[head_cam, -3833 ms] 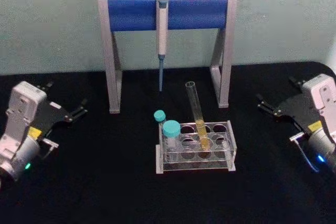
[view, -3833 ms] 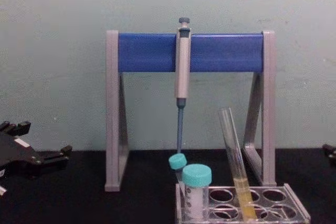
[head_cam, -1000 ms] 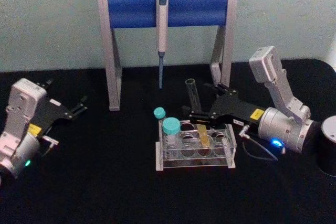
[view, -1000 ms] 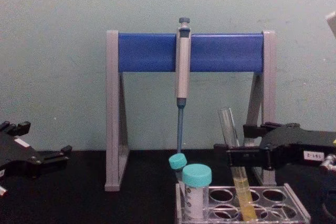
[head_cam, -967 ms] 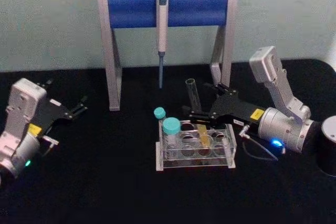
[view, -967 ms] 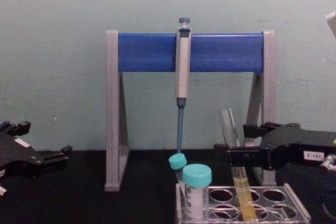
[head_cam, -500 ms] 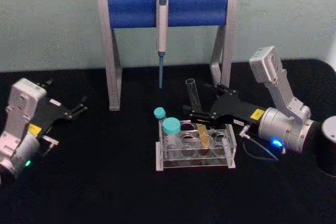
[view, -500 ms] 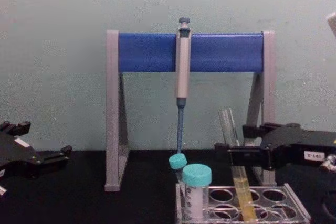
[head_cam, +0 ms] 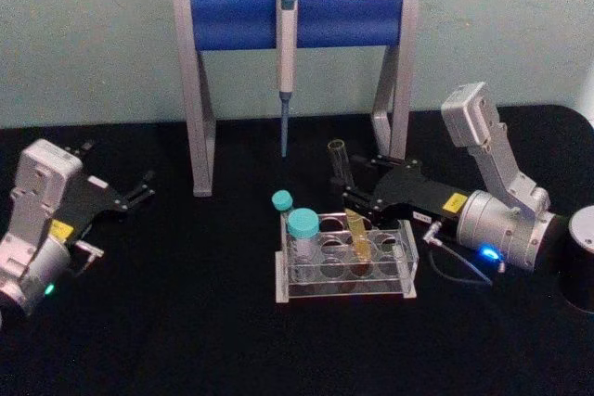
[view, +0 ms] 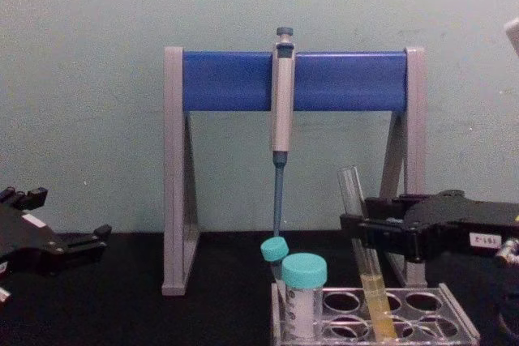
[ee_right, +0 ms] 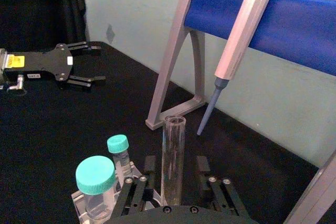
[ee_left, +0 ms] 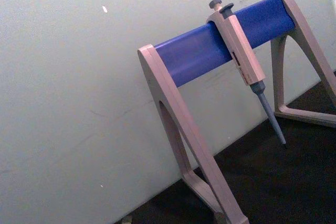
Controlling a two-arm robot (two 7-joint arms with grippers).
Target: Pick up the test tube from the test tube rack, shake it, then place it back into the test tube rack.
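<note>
Straddling the test tube [ee_right: 174, 145], right pincer [ee_right: 175, 164] not yet closed

The tube [head_cam: 356, 227], long, thin, clear and uncapped, is standing in a hole near the middle of the rack [head_cam: 343, 285]. It is leaning with its open top toward the left. Yellow liquid is filling its rounded lower third. The rack, low and clear with rows of round holes, is sitting flat, much shorter than the tube.
</note>
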